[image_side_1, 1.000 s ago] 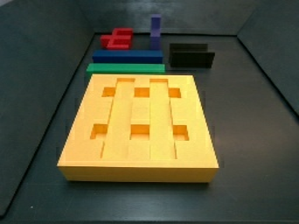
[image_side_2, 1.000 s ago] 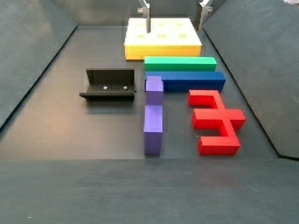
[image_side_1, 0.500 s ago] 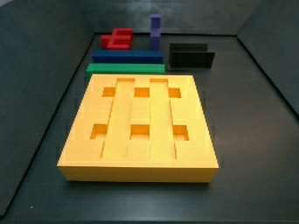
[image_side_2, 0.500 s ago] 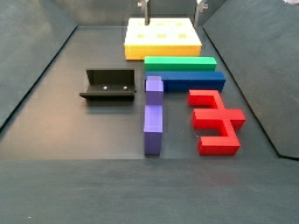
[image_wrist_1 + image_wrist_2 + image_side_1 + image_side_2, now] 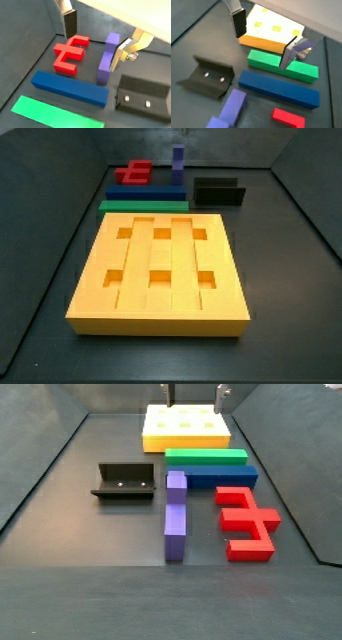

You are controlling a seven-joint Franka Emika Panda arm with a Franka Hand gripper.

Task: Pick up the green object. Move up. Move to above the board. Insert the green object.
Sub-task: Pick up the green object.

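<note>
While wrist views look down: end effector (image 5: 97, 37) spread wide, empty, above the pieces.
Wrist, green object (image 5: 57, 115): flat beside blue bar (image 5: 70, 88); red piece (image 5: 69, 52) and purple bar (image 5: 107, 58) beyond.
Wrist, board (image 5: 274, 33): just beside green object (image 5: 282, 65).
Side, green object (image 5: 206, 456): lies between board (image 5: 187, 427) and blue bar (image 5: 211, 477); fixture (image 5: 123, 481) apart.

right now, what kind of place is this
Likely a robot test cell for insertion tasks: a dark walled floor, a large yellow-orange board with square holes, loose blocks such as a flat green bar, and the gripper hanging above them, jaws open and empty.
</note>
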